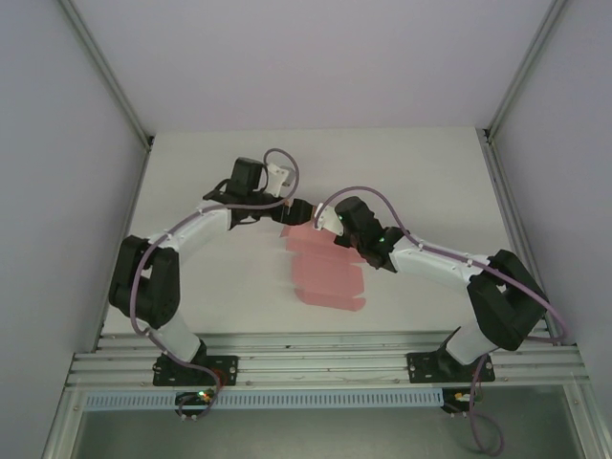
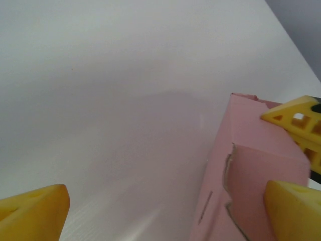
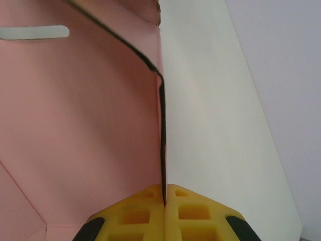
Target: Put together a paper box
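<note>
The paper box [image 1: 325,273], a pale pink creased card sheet, lies mostly flat at the middle of the white table [image 1: 210,287]. Only its 12 o'clock panel stands raised. The right pincer [image 3: 164,193] is clamped on that panel's edge. The left pincer [image 1: 279,210], at 11 o'clock, gapes wide beside it, holding nothing. I judge this an early stage, with nearly all the walls and flaps yet to fold.

The pink paper box [image 1: 325,273] lay on the white counter [image 1: 210,277], with the left gripper [image 1: 284,212] and right gripper [image 1: 317,223] close together at its far edge.
</note>
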